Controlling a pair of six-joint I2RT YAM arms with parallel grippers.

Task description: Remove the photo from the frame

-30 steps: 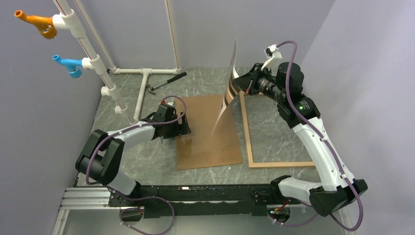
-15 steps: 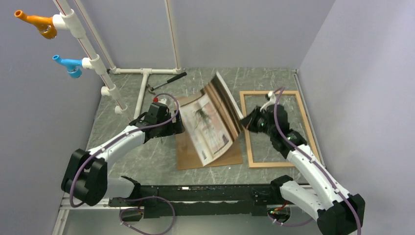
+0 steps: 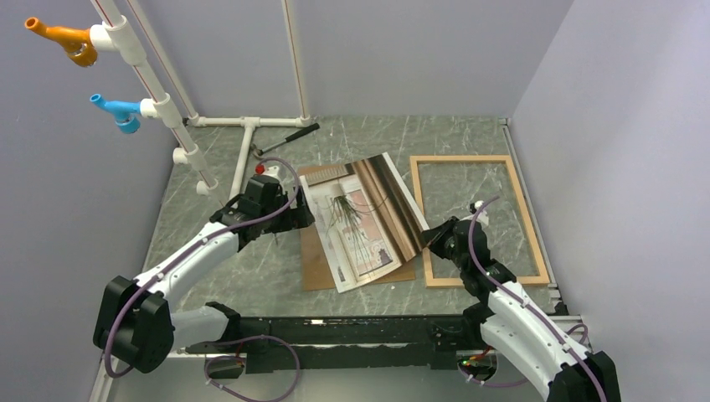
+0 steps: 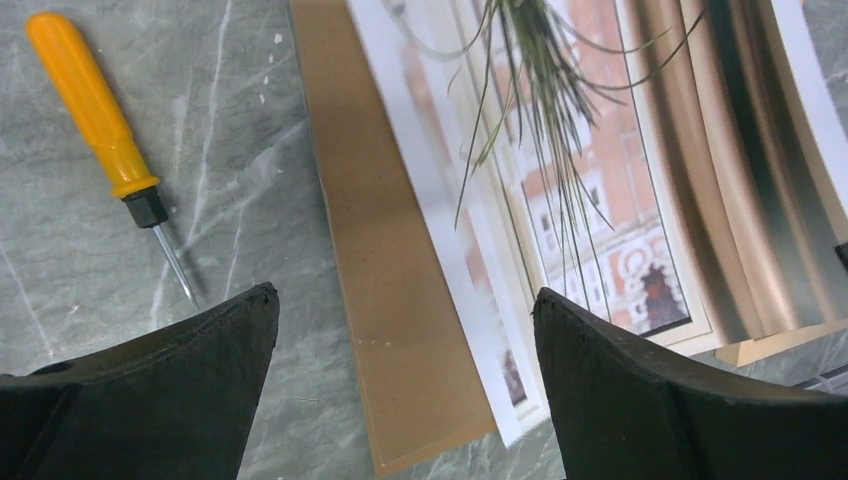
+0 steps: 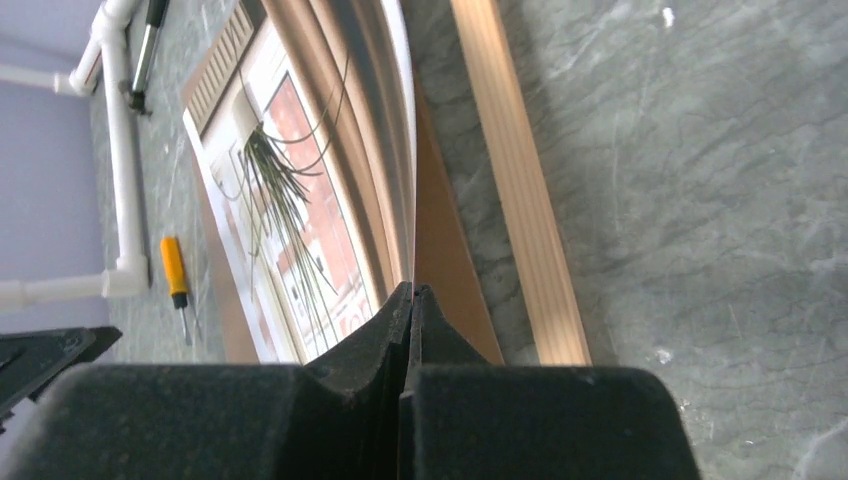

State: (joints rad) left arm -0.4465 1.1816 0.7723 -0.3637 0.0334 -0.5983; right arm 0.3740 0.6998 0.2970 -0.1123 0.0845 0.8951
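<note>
While the right fingers (image 5: pixel 385 335) are pinched shut on the right edge of the photo (image 3: pixel 364 222), I see that edge held up off the worktop (image 3: pixel 268 276), so the print curves. Photo is picture side up: plant shape, brown stripes along the raised side. Its left part lies on a brown backing board (image 3: pixel 312 266), which sticks out past the print on the left and at the near edge.

The frame (image 3: pixel 460 158) lies flat on the worktop just right of the photo, worktop showing through its opening. Photo is outside the frame. From the right wrist view the frame's left rail runs beside the lifted edge, and I can't tell if they touch.

Left fingers (image 4: pixel 210 350) are spread wide with nothing between them, above the board's left strip and the photo's left margin. Orange-handled screwdriver (image 4: pixel 95 100) lies on the worktop just left of the board. Hammer (image 3: pixel 285 138) sits at the far side by the white pipe structure (image 3: pixel 243 151).
</note>
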